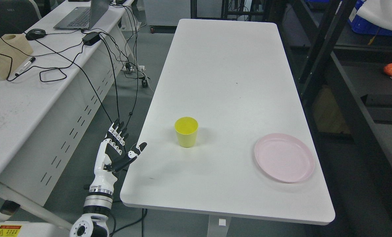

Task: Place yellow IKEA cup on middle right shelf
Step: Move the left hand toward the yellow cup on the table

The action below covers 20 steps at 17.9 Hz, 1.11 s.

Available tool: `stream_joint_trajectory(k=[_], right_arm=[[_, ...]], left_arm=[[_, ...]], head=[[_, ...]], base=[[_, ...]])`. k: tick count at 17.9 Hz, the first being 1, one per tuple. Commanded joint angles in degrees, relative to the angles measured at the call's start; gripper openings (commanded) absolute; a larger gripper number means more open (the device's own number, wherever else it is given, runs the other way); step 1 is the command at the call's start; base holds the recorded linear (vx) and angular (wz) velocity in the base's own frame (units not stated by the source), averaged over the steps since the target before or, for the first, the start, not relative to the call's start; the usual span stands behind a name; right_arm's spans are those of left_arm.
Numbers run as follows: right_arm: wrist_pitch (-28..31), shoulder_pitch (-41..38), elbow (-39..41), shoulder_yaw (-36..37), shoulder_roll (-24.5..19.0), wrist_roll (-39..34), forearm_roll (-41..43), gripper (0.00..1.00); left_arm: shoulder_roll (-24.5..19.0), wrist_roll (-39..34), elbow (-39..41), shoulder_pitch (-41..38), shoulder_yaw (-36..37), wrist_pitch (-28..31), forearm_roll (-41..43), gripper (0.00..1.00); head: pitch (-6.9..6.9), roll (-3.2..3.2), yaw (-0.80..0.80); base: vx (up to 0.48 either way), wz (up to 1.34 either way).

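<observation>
A small yellow plastic cup [186, 132] stands upright (mouth up) at lower centre of the frame on the white rectangular table [229, 72]. The white-and-black left hand [117, 149], lower left, has its fingers spread, empty, off the table's left edge. A pale pink round plate [284, 157] lies lower right.

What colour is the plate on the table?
Pale pink; the plate shows plainly in the head view.
</observation>
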<state>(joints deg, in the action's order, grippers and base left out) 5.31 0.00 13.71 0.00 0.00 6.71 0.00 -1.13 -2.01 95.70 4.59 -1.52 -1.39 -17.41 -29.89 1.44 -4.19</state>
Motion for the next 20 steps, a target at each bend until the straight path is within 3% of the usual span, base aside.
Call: stream_joint_trajectory(k=[1,13,20], right_arm=[[0.05,-0.79,0.00,-0.97,1.00,-0.03,1.41,0.99],[0.05,-0.79,0.00,-0.97,1.00,-0.03,1.41,0.99],[0.05,-0.79,0.00,-0.97,1.00,-0.03,1.41,0.99]], left_arm=[[0.13,0.08,1.25,-0.90,-0.06,-0.01,0.01,0.99],[0.13,0.69,-7.71,7.61,-0.24,0.08,-0.17,0.99],[0.13,3.24,-18.43,14.21,1.51,-0.01,-0.78,0.99]], head=[[0.00,0.00,0.00],[0.00,0.00,0.00],[0.00,0.00,0.00]], base=[[-0.006,-0.02],[0.027,-0.02],[0.009,-0.01]])
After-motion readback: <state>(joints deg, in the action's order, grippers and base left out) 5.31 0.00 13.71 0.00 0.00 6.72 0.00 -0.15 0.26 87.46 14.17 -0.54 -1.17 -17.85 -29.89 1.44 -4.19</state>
